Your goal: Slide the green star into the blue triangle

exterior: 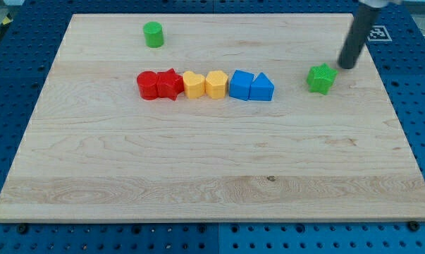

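While tool tip [347,65] hovers upper-right, green star [322,78] sits near.

star [322,77] green | triangle [262,87] blue | cylinder [153,34] green | board [198,169] pale wood grain

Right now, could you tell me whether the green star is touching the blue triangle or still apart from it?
Apart. The green star sits to the view's right of the blue triangle, bare board between them. My tip is just beyond the star's upper right.
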Controlling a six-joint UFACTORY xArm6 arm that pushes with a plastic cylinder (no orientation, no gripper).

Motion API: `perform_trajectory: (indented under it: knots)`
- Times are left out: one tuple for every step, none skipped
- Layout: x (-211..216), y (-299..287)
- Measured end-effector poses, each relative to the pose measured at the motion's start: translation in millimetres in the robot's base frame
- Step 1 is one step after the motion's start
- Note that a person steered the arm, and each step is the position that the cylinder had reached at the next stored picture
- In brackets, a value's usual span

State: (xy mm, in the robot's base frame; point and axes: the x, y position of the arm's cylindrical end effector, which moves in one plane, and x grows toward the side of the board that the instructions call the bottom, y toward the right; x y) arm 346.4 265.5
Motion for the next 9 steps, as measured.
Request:
perform_trajectory:
  knots:
    - [25, 7]
    - [43, -41]
    - [46, -85]
    - [29, -79]
    - [23, -84]
    - [32, -102]
    - [34, -106]
    - [33, -106]
    - [34, -112]
